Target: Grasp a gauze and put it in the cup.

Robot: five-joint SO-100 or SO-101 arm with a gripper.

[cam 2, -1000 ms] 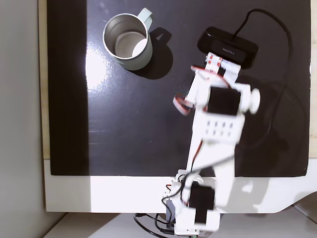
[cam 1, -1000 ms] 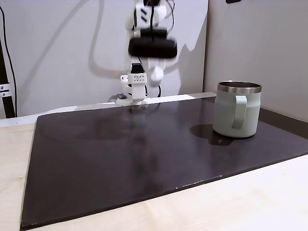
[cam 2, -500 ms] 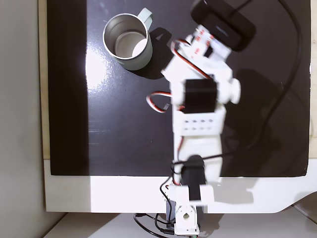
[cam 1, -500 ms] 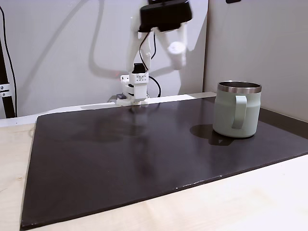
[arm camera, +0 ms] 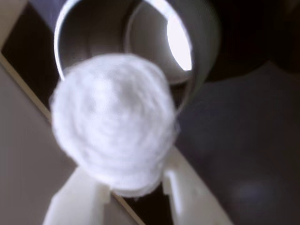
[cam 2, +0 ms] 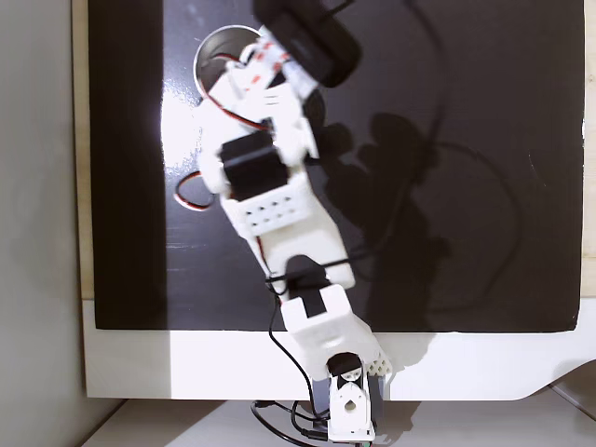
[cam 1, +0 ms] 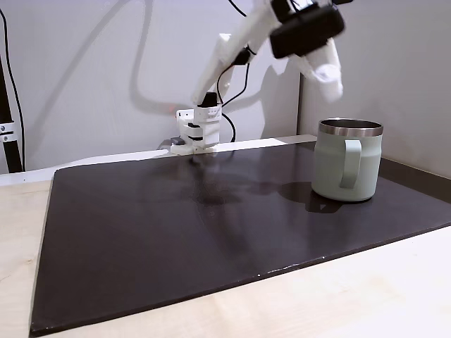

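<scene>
A: Where is the gauze (arm camera: 114,123)?

B: In the wrist view it sits between the two white fingers (arm camera: 79,199), a round fluffy wad bulging out past their tips. The fingers press it from both sides, closed down to the roll's width, so the gripper (arm camera: 133,185) has hold of it.

A: And the cup (arm camera: 197,51)?

B: Right behind the gauze in that view, its steel rim and shiny inside showing above and to the right of the roll. The gauze overlaps the cup's mouth but looks apart from it.

A: From the side?

B: The arm (cam 1: 236,42) reaches high, the gripper (cam 1: 328,74) hanging above the cup (cam 1: 347,169), slightly left of its rim. The cup stands upright on the dark mat (cam 1: 176,232).

A: From above?

B: The arm (cam 2: 270,186) covers most of the cup (cam 2: 212,51); just part of the rim peeks out at its left.
</scene>
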